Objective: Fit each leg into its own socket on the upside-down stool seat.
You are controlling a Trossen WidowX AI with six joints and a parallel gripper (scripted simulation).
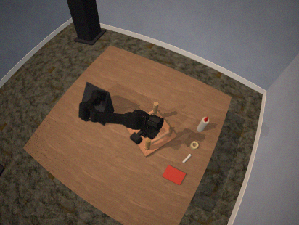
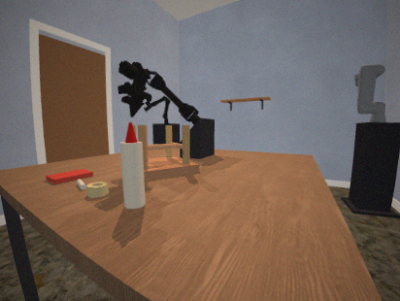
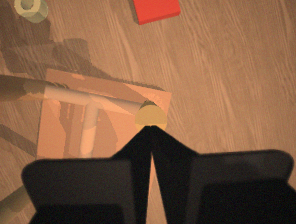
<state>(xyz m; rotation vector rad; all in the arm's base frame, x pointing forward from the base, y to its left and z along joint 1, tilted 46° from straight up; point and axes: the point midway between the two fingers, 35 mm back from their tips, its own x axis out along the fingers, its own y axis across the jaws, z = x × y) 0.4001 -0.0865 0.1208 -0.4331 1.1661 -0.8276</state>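
The wooden stool stands upside down on the table, its seat [image 1: 155,148] [image 2: 171,168] [image 3: 56,146] flat. Legs stand upright in it: one at the back [image 1: 155,106], one at the front [image 1: 148,144] [image 3: 151,116], and three show in the side view, such as the right-hand one [image 2: 185,144]. Rungs [image 3: 90,125] join them. My gripper [image 1: 137,138] [image 2: 132,111] [image 3: 150,131] is shut and empty. It hangs well above the front leg's top, not touching it. My arm hides part of the stool in the overhead view.
A white glue bottle [image 1: 202,124] [image 2: 132,170], a tape roll [image 1: 196,145] [image 2: 97,189] [image 3: 30,7], a small white stick [image 1: 186,158] [image 2: 81,183] and a red block [image 1: 174,174] [image 2: 69,176] [image 3: 156,10] lie to the right of the stool. The arm's base [image 1: 95,99] is to the left.
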